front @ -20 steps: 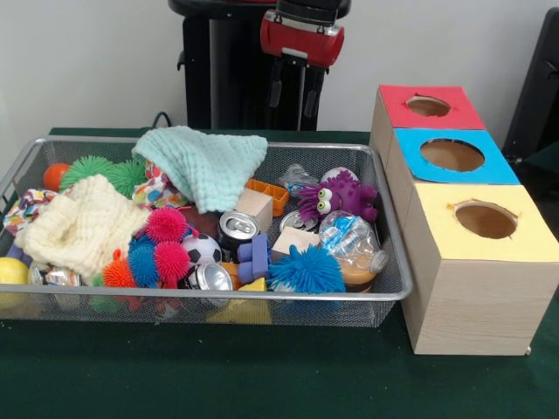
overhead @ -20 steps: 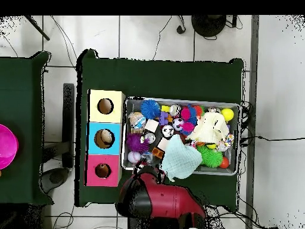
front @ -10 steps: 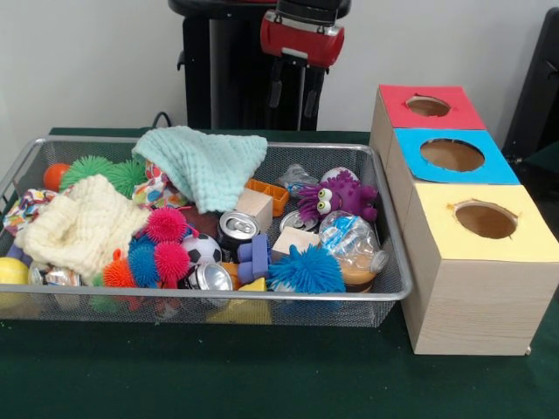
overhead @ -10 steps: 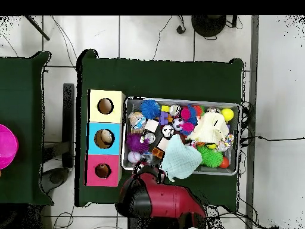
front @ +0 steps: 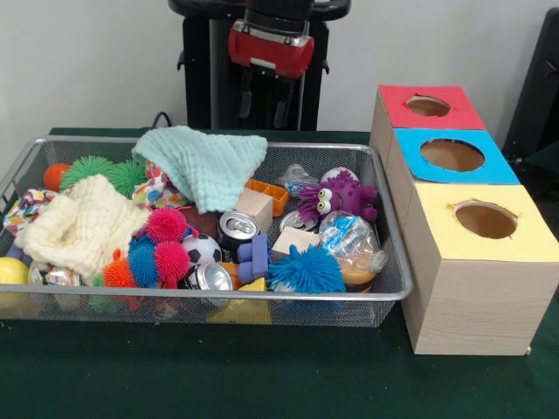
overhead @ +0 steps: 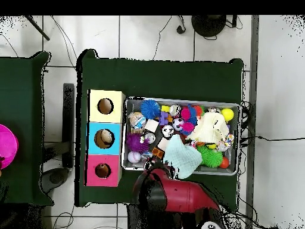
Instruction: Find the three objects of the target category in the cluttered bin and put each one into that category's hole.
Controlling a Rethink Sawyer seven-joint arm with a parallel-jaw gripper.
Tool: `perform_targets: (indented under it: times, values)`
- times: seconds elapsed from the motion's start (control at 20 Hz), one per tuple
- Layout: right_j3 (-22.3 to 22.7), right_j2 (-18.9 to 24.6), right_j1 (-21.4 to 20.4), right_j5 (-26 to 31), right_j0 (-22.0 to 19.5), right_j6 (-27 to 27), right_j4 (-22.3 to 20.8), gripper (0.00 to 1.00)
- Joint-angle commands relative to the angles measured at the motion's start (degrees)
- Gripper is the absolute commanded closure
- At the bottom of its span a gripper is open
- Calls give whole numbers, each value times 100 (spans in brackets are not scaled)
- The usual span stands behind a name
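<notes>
The gripper (front: 264,96) hangs above the far rim of the wire bin (front: 384,292), its two dark fingers (front: 247,98) standing a little apart with nothing between them; the arm above is cut off by the top edge of the front view. In the overhead view the red arm (overhead: 179,197) covers the gripper only in part.

Much of the bin's load is buried. A mint cloth (front: 205,161) drapes over the far middle and hides what lies under it, and a cream knitted cloth (front: 79,227) does the same at one end (a yellow ball (front: 10,271) lies almost wholly in view beside it). Two drink cans (front: 236,229) show their tops, but no label or writing can be read on them, nor on the crushed plastic bottle (front: 354,244).

Beside the bin on the green worktop (front: 262,384) stand three boxes with holes: red (front: 428,106), blue (front: 452,155), yellow (front: 486,220). Their insides are tan in the front view.
</notes>
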Motion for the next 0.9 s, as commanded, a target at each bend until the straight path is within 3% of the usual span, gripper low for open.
perform_targets:
  times: [0.05,0.3,0.55,0.9]
  values:
    - [-714,1200,180,539,-969,-763,-508,0]
    - [-793,1397,177,580,-1341,-801,-779,0]
    - [-1223,1563,260,659,-1578,-876,-993,0]
    - [-1697,1403,875,270,-1509,-560,-1416,0]
